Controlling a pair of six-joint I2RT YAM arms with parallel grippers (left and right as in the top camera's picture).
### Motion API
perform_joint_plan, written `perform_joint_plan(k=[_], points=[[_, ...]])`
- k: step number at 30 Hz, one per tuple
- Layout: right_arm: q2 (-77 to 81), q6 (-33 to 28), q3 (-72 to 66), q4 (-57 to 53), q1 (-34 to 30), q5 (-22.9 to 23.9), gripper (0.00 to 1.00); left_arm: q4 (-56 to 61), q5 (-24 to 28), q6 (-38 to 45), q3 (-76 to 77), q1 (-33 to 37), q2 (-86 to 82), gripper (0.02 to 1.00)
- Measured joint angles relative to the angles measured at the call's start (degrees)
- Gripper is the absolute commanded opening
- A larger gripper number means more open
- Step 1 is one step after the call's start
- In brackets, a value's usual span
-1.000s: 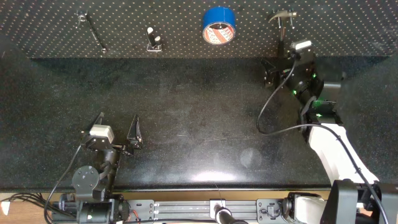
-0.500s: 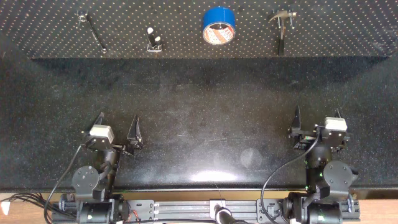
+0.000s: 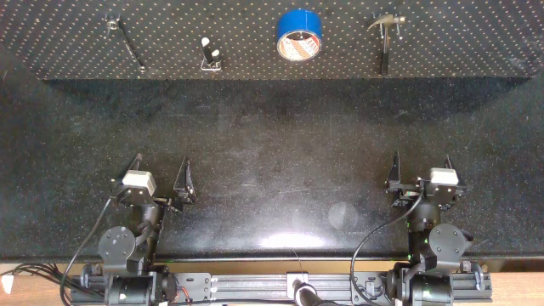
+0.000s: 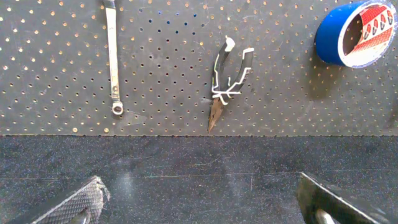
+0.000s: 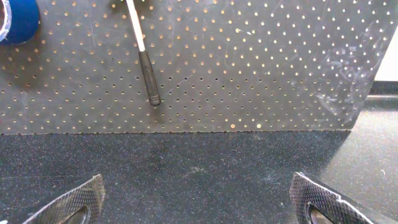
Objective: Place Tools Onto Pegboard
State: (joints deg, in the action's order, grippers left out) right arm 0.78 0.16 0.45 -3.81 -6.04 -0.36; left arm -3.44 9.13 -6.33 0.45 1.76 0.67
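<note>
Four tools hang on the black pegboard (image 3: pixel 476 34) at the back: a wrench (image 3: pixel 126 42), black-and-white pliers (image 3: pixel 210 53), a roll of blue tape (image 3: pixel 299 36) and a hammer (image 3: pixel 385 38). My left gripper (image 3: pixel 161 175) stands open and empty near the front left, facing the wrench (image 4: pixel 112 56), pliers (image 4: pixel 227 78) and tape (image 4: pixel 353 34). Over at the front right, my right gripper (image 3: pixel 419 170) is also open with nothing in it, looking at the hammer's handle (image 5: pixel 147 62) and the edge of the tape (image 5: pixel 15 18).
A dark speckled tabletop (image 3: pixel 280 144) stretches between the grippers and the pegboard, with nothing lying on it. The right stretch of the pegboard (image 5: pixel 280 68) has bare holes. The arm bases and cables line the front edge.
My right arm has drawn back from the hammer on the pegboard to the front right of the table, its gripper open. The hammer stays hanging. The left arm has not moved.
</note>
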Motion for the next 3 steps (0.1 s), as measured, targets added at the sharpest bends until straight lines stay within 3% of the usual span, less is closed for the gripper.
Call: perform_joint_plan(k=[3], points=[[0.0, 0.0, 0.0, 0.0, 0.0, 0.0, 0.976, 0.0, 0.0, 0.0, 0.0, 0.0, 0.0, 0.993]])
